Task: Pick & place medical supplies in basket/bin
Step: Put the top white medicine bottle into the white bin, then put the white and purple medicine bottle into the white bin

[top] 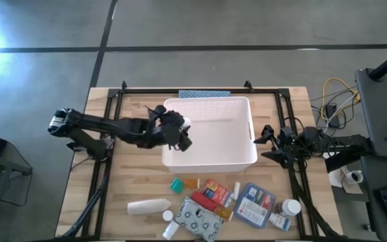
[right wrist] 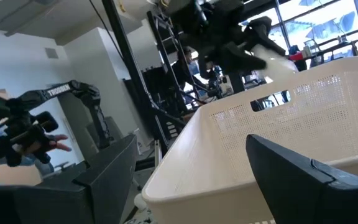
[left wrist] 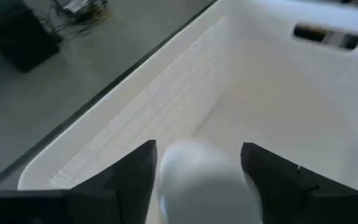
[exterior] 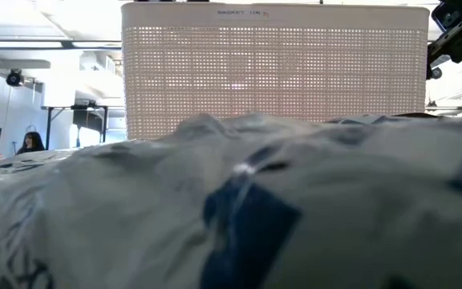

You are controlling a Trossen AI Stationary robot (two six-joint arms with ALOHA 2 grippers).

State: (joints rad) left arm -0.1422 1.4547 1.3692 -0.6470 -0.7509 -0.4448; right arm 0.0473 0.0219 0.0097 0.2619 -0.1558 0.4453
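Supplies lie scattered along the near edge of the wooden table as the left gripper hangs over the left rim of the white bin, its fingers closed on a white pill bottle. The left wrist view shows the bottle pinched between the two dark fingers, poised above the bin's bare white floor.

In front of the bin sit a teal vial, an orange vial, a red-orange box, a blue-white flat box, a grey patterned pouch and a white bottle lying on its side. Two more small white bottles are at the pouch's left edge, and another stands just right of the flat box.

The right gripper waits beside the bin's right wall, its jaws spread wide and holding nothing. A blue-grey mat peeks out behind the bin's far wall.
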